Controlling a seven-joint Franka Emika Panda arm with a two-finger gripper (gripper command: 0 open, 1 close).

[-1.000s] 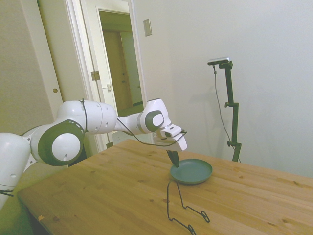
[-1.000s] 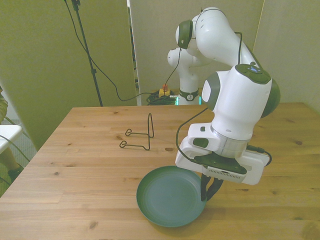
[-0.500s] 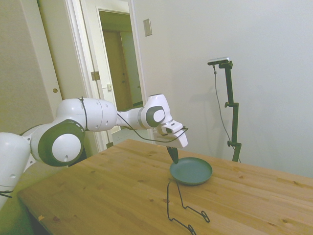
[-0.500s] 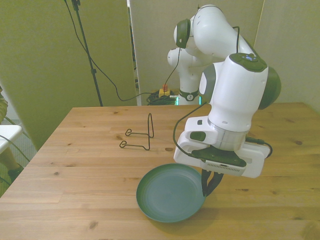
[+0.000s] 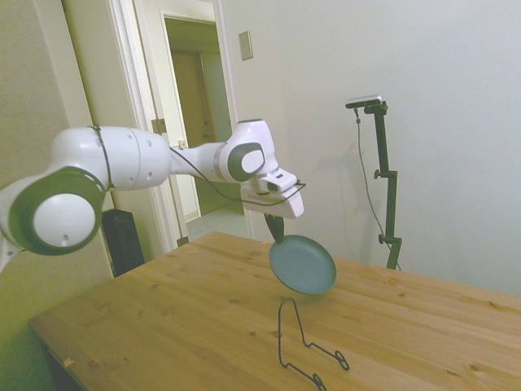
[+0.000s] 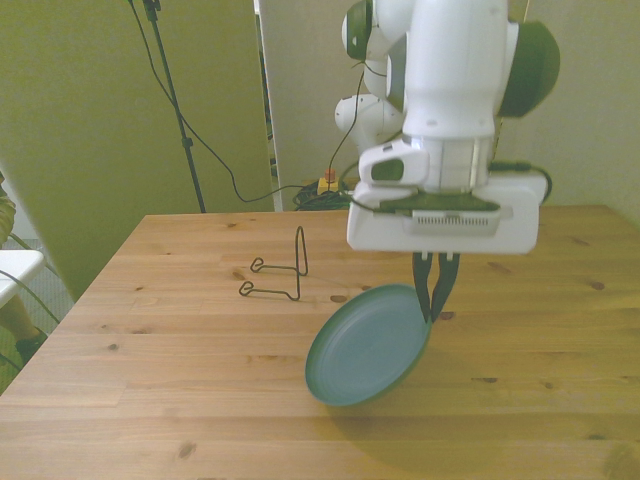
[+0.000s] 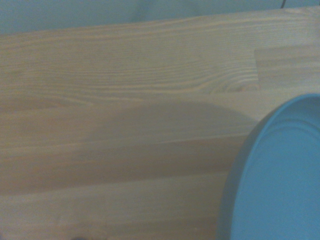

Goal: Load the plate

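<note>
One teal plate (image 6: 367, 346) hangs tilted above the table (image 6: 150, 340), its rim pinched by the hand (image 6: 434, 308).

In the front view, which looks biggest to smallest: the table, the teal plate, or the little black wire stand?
1. The wooden table.
2. The plate, though it hangs nearer the camera, which enlarges it.
3. The wire stand.

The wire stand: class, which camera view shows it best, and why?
The front view: the wire stand sits whole and unobstructed on the table. The side view shows it at an angle at the frame's bottom. The wrist view shows only wood and the plate.
</note>
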